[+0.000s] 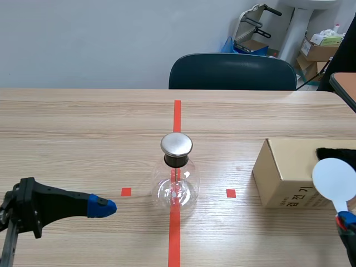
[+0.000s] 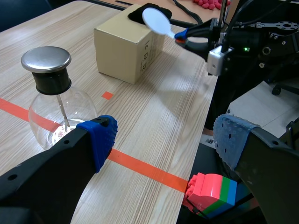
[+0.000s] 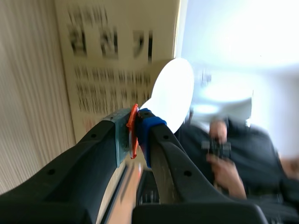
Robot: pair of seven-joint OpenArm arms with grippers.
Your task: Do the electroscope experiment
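Pinched the white disc wand [image 1: 334, 178] in the right pincer [image 1: 345, 218] at lower right, beside the box [image 1: 281, 175]; hovered at lower left with the left pincer [image 1: 102, 207] spread, facing the electroscope [image 1: 176, 181].

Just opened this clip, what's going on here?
The right claw is shut on the handle of a white disc paddle, holding it raised near the cardboard box, which has a black item on top. The electroscope flask stands on the centre tape line, untouched. The left claw is open, raised beside the flask, holding nothing.
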